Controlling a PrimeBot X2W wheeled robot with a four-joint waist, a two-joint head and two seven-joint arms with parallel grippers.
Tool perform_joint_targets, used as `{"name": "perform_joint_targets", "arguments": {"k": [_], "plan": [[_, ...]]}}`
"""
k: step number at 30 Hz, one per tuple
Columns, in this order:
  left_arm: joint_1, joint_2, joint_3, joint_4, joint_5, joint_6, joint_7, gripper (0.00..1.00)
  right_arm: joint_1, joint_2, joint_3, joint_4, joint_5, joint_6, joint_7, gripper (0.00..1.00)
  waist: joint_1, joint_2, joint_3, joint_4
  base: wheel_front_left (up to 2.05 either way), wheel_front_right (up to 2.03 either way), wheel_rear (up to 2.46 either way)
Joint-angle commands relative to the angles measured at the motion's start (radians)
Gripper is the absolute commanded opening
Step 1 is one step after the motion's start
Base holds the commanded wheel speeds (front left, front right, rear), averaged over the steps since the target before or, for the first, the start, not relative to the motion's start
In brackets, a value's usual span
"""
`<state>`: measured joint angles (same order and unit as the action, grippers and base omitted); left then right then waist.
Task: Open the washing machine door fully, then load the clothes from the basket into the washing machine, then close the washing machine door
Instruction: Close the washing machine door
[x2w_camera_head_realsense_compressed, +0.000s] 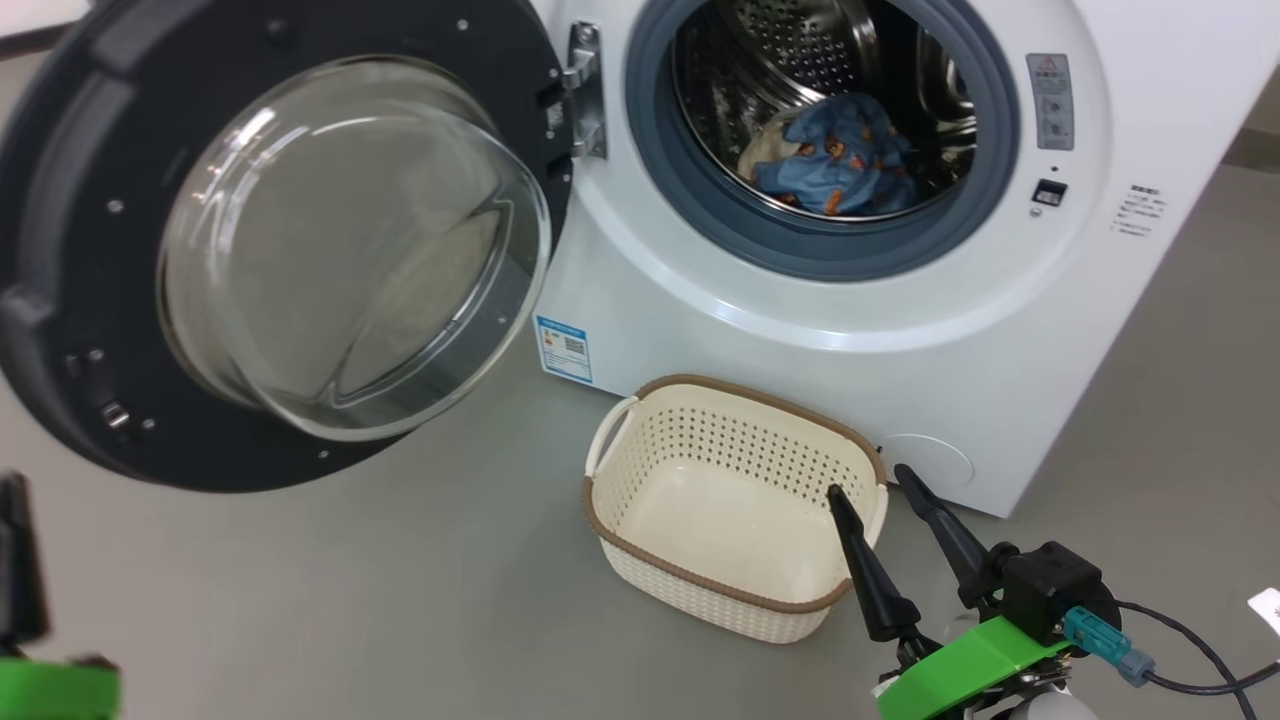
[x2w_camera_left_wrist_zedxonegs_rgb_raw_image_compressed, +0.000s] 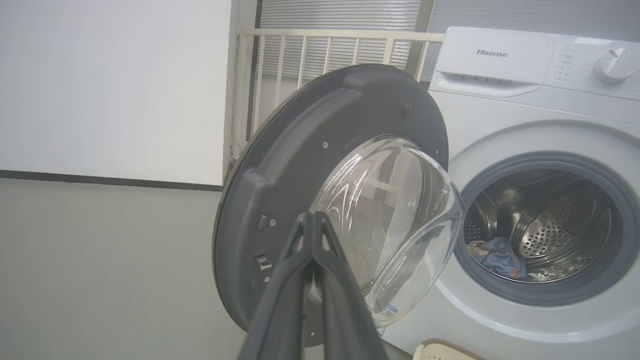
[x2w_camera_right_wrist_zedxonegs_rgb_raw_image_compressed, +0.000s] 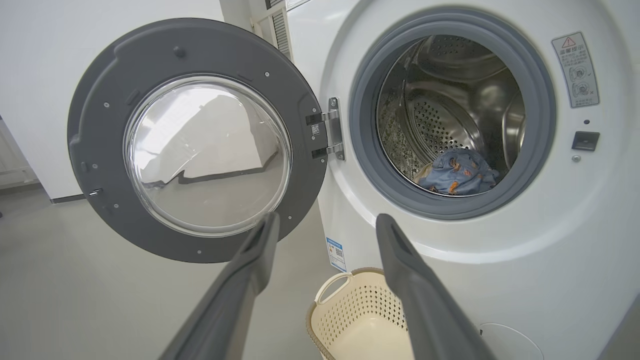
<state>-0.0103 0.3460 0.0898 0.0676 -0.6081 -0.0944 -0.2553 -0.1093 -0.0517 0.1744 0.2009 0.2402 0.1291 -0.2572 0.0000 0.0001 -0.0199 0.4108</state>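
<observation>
Two grips, empty — left fingers (x2w_camera_left_wrist_zedxonegs_rgb_raw_image_compressed: 290, 265) pinched together, right fingers (x2w_camera_right_wrist_zedxonegs_rgb_raw_image_compressed: 250, 260) spread; door (x2w_camera_right_wrist_zedxonegs_rgb_raw_image_compressed: 100, 125) hangs wide (bowl (x2w_camera_right_wrist_zedxonegs_rgb_raw_image_compressed: 207, 155) outward).

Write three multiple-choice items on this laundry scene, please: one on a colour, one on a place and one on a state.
1. What colour is the rim of the basket? A blue; B brown; C black.
2. Where do the clothes lie? A in the basket; B on the floor; C in the drum of the washing machine.
3. How does the washing machine door stand? A shut; B swung wide open; C taken off.
Answers: 1 B, a brown woven-look band runs round its top; 2 C, blue cloth sits in the drum and the basket is empty; 3 B, it hangs aside on its hinge.
</observation>
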Motion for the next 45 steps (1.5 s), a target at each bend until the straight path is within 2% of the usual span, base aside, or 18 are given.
{"name": "perform_joint_targets", "arguments": {"k": [1, 4, 9, 15, 22, 28, 36, 45], "plan": [[-0.072, 0.047, 0.054, -0.022, -0.022, -0.007, -0.006, 0.0, -0.045, 0.001, 0.023, -0.028, -0.01, 0.002, -0.005, 1.0, 0.0, -0.0001, 0.011, -0.017, 0.0, 0.0, 0.0], [-0.127, 0.075, 0.092, -0.011, -0.101, -0.019, 0.007, 0.0, -0.048, 0.001, 0.022, -0.028, -0.018, 0.002, -0.005, 1.0, 0.0, -0.0001, 0.02, -0.038, 0.0, 0.0, 0.0], [-0.234, 0.132, 0.162, 0.07, -0.298, -0.032, 0.061, 0.0, -0.058, 0.001, 0.025, -0.033, -0.035, 0.002, -0.005, 1.0, 0.0, -0.0001, 0.047, -0.076, 0.0, 0.0, 0.0], [-0.375, 0.246, 0.208, 0.226, -0.554, -0.036, 0.129, 0.0, -0.074, 0.001, 0.031, -0.041, -0.058, 0.002, -0.005, 1.0, 0.0, -0.0001, 0.088, -0.13, 0.0, 0.0, 0.0], [-0.476, 0.375, 0.224, 0.381, -0.758, -0.036, 0.202, 0.0, -0.085, 0.001, 0.036, -0.053, -0.088, 0.002, -0.005, 1.0, 0.0, -0.0001, 0.135, -0.185, 0.0, 0.0, 0.0], [-0.567, 0.469, 0.219, 0.523, -0.854, -0.036, 0.279, 0.0, -0.094, 0.001, 0.044, -0.07, -0.109, 0.002, -0.005, 1.0, 0.0, -0.0001, 0.181, -0.226, 0.0, 0.0, 0.0], [-0.643, 0.561, 0.222, 0.673, -0.93, -0.036, 0.373, 0.0, -0.087, 0.001, 0.043, -0.104, -0.136, 0.002, -0.005, 1.0, 0.0, -0.0001, 0.233, -0.291, 0.0, 0.0, 0.0], [-0.671, 0.613, 0.221, 0.781, -0.952, -0.036, 0.439, 0.0, -0.072, 0.001, 0.041, -0.135, -0.154, 0.002, -0.005, 1.0, 0.0, -0.0001, 0.26, -0.331, 0.0, 0.0, 0.0]]}}
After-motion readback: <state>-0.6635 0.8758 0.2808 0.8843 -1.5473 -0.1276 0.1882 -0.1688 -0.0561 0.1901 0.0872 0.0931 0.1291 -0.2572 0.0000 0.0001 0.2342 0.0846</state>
